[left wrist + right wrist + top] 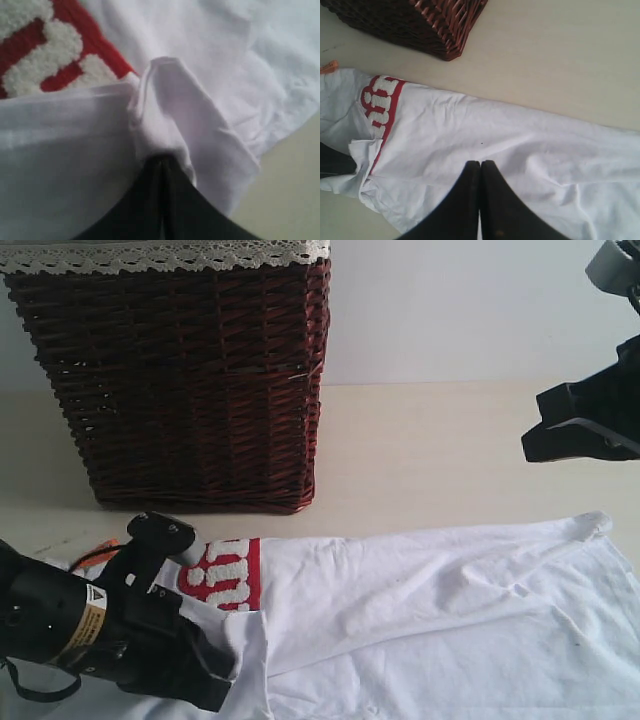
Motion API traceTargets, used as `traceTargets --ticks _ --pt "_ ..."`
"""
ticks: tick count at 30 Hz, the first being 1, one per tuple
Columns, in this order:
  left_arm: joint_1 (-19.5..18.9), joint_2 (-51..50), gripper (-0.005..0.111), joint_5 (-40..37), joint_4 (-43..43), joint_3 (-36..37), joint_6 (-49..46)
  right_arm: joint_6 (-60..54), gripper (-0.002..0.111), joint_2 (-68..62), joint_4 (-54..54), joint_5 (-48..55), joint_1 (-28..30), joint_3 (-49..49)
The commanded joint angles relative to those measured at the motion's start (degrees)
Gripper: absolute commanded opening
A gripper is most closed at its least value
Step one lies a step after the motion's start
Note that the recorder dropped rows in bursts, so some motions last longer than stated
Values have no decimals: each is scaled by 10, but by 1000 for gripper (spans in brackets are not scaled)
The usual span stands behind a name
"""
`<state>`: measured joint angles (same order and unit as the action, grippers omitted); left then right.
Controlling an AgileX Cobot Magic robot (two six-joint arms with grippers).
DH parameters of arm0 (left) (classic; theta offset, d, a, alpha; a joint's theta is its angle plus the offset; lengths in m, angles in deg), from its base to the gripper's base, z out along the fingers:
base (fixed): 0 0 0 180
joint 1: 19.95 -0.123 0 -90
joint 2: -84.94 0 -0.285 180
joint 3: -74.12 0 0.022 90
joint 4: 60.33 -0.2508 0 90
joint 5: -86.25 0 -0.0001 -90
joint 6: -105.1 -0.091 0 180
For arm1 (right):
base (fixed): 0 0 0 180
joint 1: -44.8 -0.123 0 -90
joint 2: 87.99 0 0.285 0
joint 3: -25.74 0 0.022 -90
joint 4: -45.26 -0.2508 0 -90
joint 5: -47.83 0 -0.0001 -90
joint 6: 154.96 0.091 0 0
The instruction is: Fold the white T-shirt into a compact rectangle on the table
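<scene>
My left gripper [161, 170] is clamped on a pinched fold of the T-shirt [430, 590], which is spread along the edge of the worktop [420, 450] opposite the basket [190, 380]. My right gripper [480, 170] hangs closed and empty. I should carry the fold across low and flat, avoiding bunching.

Beige table [430, 460] under white T-shirt [420, 610], wicker basket [190, 390]
</scene>
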<state>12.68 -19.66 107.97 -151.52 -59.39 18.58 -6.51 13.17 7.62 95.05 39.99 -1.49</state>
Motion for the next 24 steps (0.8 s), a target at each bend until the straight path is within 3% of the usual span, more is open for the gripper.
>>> traceTargets --ticks 1,8,14,19,21,24 --pt "2 -23 0 -68 5 1 -4 -2 0 4 2 5 1 2" --pt "2 56 0 -71 5 -1 -4 -2 0 4 2 4 1 2" --pt "2 172 0 -198 28 -1 -1 -2 0 4 2 4 1 2" --pt "-1 205 0 -316 83 -1 1 -2 0 4 2 5 1 2" --pt "-2 203 1 -339 115 -1 -1 -2 0 4 2 8 1 2" --pt "-23 201 12 -328 140 -1 -1 -2 0 4 2 8 1 2"
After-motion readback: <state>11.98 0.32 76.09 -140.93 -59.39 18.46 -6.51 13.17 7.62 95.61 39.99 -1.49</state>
